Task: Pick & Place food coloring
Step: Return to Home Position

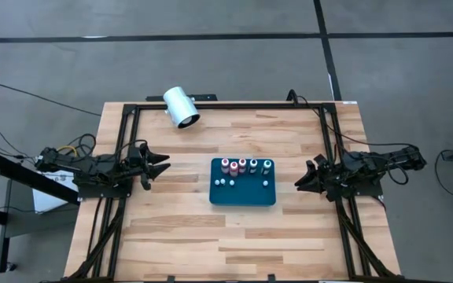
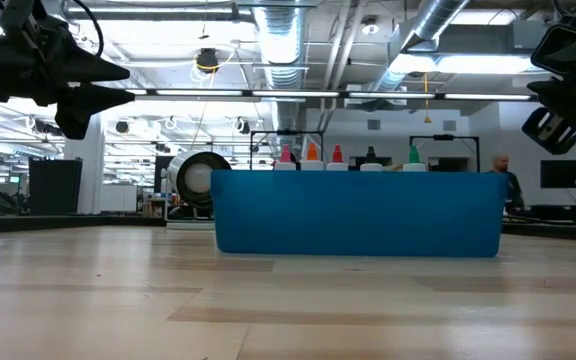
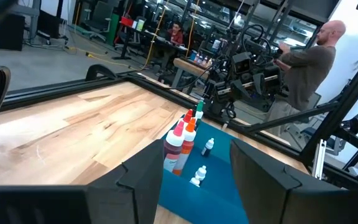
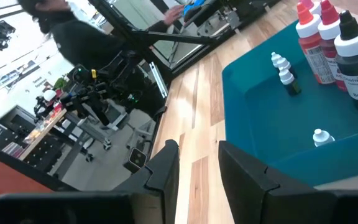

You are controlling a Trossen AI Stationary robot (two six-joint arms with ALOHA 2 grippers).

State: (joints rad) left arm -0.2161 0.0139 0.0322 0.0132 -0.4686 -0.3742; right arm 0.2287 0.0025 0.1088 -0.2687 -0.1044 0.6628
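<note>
Centrally, food coloring bottles [image 1: 246,164] are grouped in the blue bin [image 1: 246,196], seemingly sorted; the left pincer [image 1: 165,164] and right pincer [image 1: 300,178] are held spread, empty, clear at either side.

food coloring [image 4: 321,57] labels, print too small to read

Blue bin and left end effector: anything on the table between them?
No. In the high view, only bare wood of the table lies between the left end effector and the blue bin; the white cylinder sits off that line.
</note>
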